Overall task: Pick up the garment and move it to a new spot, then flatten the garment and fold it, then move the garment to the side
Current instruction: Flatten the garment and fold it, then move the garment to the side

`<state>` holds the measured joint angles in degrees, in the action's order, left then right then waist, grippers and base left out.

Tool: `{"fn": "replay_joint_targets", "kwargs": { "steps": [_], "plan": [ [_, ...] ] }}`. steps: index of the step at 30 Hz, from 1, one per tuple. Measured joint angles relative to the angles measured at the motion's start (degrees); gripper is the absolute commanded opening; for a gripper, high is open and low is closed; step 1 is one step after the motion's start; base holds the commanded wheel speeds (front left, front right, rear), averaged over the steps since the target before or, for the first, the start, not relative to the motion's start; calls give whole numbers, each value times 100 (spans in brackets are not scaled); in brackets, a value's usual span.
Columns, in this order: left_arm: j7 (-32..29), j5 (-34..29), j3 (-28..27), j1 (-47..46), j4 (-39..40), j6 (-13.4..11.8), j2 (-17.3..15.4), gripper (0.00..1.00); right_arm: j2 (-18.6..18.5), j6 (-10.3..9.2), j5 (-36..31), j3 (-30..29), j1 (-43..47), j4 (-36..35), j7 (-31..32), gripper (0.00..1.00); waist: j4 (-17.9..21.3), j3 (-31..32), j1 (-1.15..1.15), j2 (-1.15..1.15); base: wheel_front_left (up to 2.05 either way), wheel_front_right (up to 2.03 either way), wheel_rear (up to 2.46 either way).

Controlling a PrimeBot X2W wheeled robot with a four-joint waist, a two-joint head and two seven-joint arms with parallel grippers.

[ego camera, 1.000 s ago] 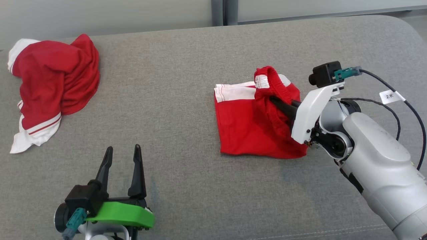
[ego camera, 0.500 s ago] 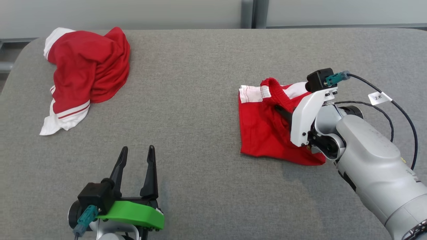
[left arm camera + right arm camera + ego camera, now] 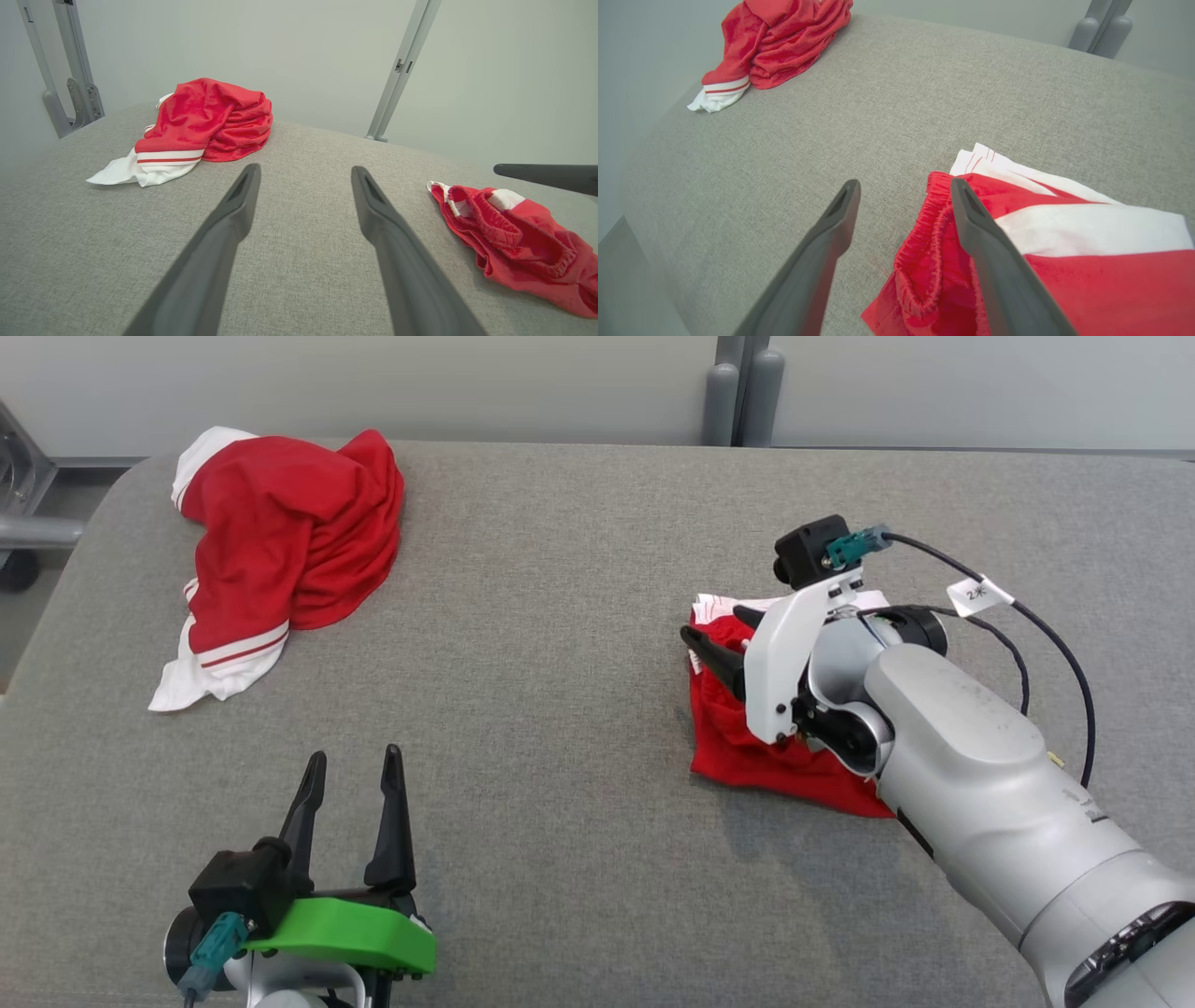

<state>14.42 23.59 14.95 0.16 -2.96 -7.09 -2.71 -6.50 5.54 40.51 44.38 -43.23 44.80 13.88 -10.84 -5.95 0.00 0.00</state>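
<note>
While the right tool [image 3: 712, 622] and left tool [image 3: 355, 753] are held open and empty, the shorts [image 3: 738, 756] should be cleared without snagging.

A crumpled red-and-white top [image 3: 280, 541] lies on the grey padded surface [image 3: 560, 663], near its far left corner

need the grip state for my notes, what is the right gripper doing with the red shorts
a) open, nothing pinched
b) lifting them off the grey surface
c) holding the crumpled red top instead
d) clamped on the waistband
A: the right gripper has its fingers spread apart with no cloth pinched between them, and the red shorts lie on the grey surface.
</note>
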Motion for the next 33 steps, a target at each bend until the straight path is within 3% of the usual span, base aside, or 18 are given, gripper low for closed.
{"fn": "replay_joint_targets", "kwargs": {
  "steps": [9,15,19,25,33],
  "plan": [
    [0,-31,-179,111,86,0,1,100,-189,19,-100,-343,-447,-178,-806,100,276,59,0,0,0,0,0],
    [0,-116,-277,116,204,0,2,100,-639,-7,56,-798,-310,-100,-1350,100,489,81,0,0,0,0,0],
    [0,-123,-327,133,261,0,2,100,-732,-60,156,-946,-31,-16,-1571,100,594,76,0,0,0,0,0],
    [0,-268,-245,133,398,0,2,100,-802,-62,405,-1101,607,254,-1738,100,741,-14,0,0,0,0,0],
    [0,-325,-41,120,450,0,2,100,-594,-48,1054,-1502,993,547,-1738,100,714,-266,0,0,0,0,0]
  ]
}}
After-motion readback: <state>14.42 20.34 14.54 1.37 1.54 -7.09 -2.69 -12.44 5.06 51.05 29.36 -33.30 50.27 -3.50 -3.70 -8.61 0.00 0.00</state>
